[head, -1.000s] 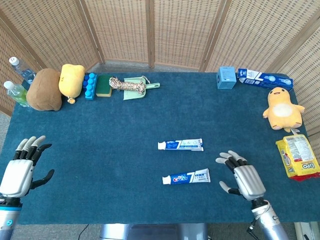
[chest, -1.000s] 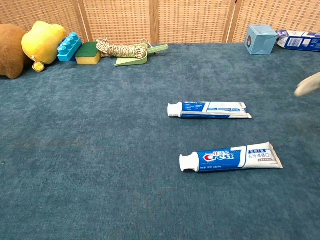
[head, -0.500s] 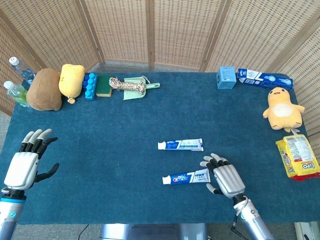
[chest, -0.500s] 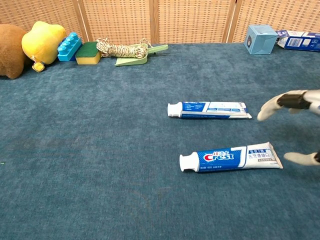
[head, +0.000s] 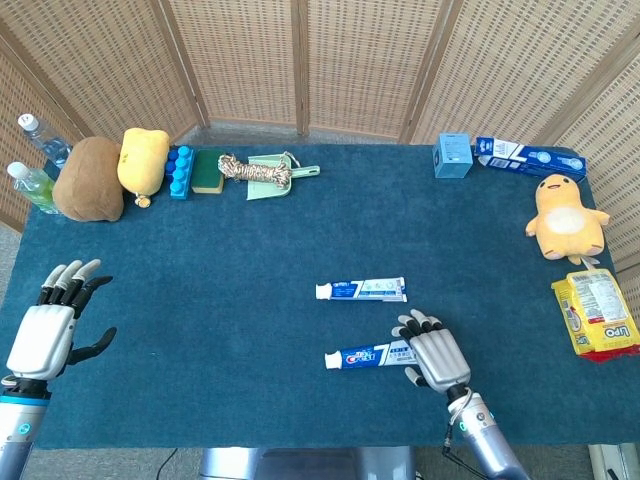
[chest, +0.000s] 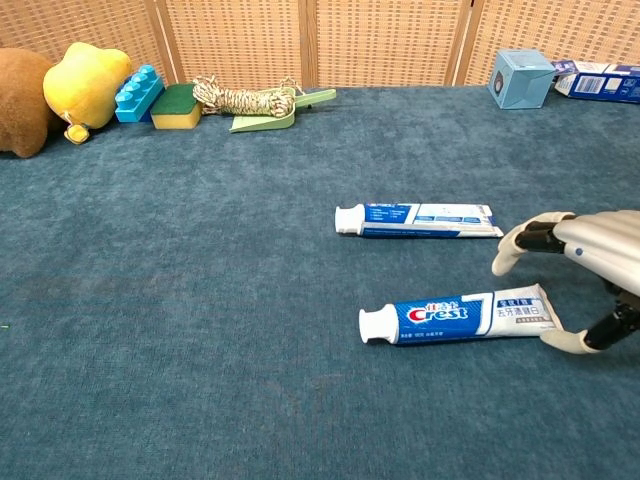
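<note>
Two toothpaste tubes lie mid-table. The nearer Crest tube (head: 372, 356) (chest: 462, 315) points its cap left; the farther blue-and-white tube (head: 361, 290) (chest: 418, 220) lies parallel behind it. My right hand (head: 434, 355) (chest: 585, 267) hovers over the Crest tube's flat right end, fingers spread above it and thumb low at its near edge, holding nothing. My left hand (head: 45, 335) floats at the table's left front edge with its fingers apart and nothing in it; only the head view shows it.
Along the back left are a brown plush (head: 88, 180), yellow plush (head: 142, 160), blue block (head: 179, 171), sponge (head: 208, 171), rope (head: 246, 168) on a green dustpan (head: 272, 176). Back right: blue box (head: 452, 156), carton (head: 525, 157). Right edge: duck plush (head: 563, 216), snack bag (head: 598, 315).
My right hand has moved left and slightly forward, from right of the Crest tube to over its flat end. The left hand has drifted slightly. Neither tube has shifted.
</note>
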